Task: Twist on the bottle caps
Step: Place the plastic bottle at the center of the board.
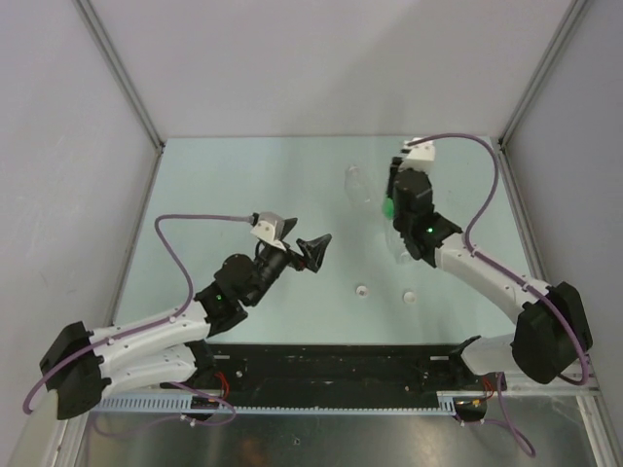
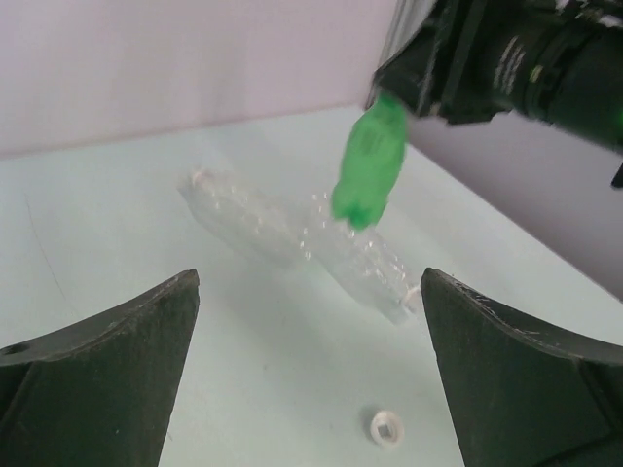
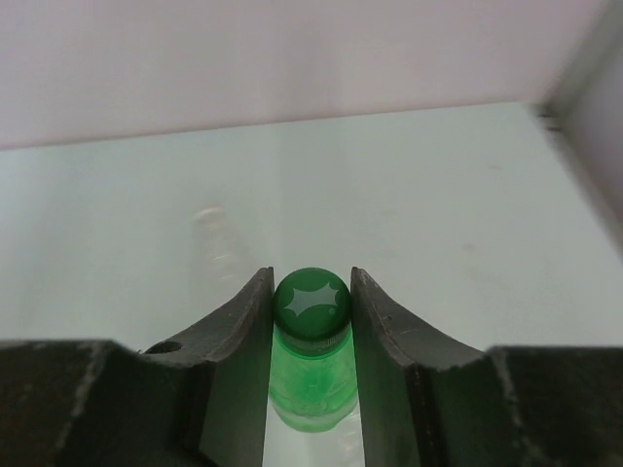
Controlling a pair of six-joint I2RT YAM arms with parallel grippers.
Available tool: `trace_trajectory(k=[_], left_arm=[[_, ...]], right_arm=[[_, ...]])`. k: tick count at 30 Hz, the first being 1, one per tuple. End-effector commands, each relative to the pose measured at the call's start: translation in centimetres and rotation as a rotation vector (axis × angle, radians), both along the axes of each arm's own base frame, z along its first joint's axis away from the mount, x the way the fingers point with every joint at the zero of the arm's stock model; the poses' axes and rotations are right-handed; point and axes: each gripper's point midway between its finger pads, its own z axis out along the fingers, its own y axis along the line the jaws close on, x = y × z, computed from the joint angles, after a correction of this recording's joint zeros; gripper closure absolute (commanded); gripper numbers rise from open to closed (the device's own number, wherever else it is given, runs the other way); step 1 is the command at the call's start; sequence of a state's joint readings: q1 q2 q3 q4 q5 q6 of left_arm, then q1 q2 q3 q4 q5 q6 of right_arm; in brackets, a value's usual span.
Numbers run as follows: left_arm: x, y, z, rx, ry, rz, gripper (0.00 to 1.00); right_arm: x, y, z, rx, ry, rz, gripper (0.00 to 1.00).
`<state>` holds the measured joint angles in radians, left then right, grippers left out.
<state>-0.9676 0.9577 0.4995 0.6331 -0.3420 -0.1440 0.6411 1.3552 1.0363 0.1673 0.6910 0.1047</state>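
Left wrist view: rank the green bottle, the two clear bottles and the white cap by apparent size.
1. far clear bottle and near clear bottle, alike.
2. green bottle, unsure: its top is hidden in the right fingers.
3. white cap, clearly smallest.

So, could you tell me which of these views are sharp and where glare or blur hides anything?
Top external: evenly lit and sharp, yet the clear bottles nearly vanish against the pale table. Left wrist: soft focus; the green bottle is smeared, the clear ones only glints. Right wrist: the green cap is crisp with a pale star-shaped mark; the background is hazy.
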Motion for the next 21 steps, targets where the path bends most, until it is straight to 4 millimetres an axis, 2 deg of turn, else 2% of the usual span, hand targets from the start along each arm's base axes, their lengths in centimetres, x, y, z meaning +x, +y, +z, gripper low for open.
trace_trajectory(k=[1, 5, 9, 12, 16, 21], left_arm=[[1.5, 0.1, -3.2, -0.027, 0.227, 0.05, 0.0], [2.8, 0.0, -5.9, -0.036, 0.369, 0.047, 0.0], [3.4, 0.0, -6.2, -0.036, 0.386, 0.054, 0.0], [3.6, 0.2, -6.0, -0.034, 0.378, 0.064, 0.01], [3.9, 0.6, -6.3, -0.021, 0.376, 0.081, 0.0], [4.0, 1.0, -7.2, -0.01, 0.39, 0.103, 0.0]], right_arm=[[1.2, -9.0, 2.6, -0.027, -0.139, -0.256, 1.0], [1.4, -15.4, 0.6, -0.112, -0.173, -0.439, 1.0], [1.3, -20.2, -2.5, -0.091, -0.159, -0.558, 1.0], [0.9, -21.5, -4.9, -0.082, -0.144, -0.599, 0.99], [0.5, -22.2, -7.4, -0.061, -0.123, -0.62, 0.97], [-0.5, -22.6, -9.7, -0.029, -0.081, -0.651, 0.83]])
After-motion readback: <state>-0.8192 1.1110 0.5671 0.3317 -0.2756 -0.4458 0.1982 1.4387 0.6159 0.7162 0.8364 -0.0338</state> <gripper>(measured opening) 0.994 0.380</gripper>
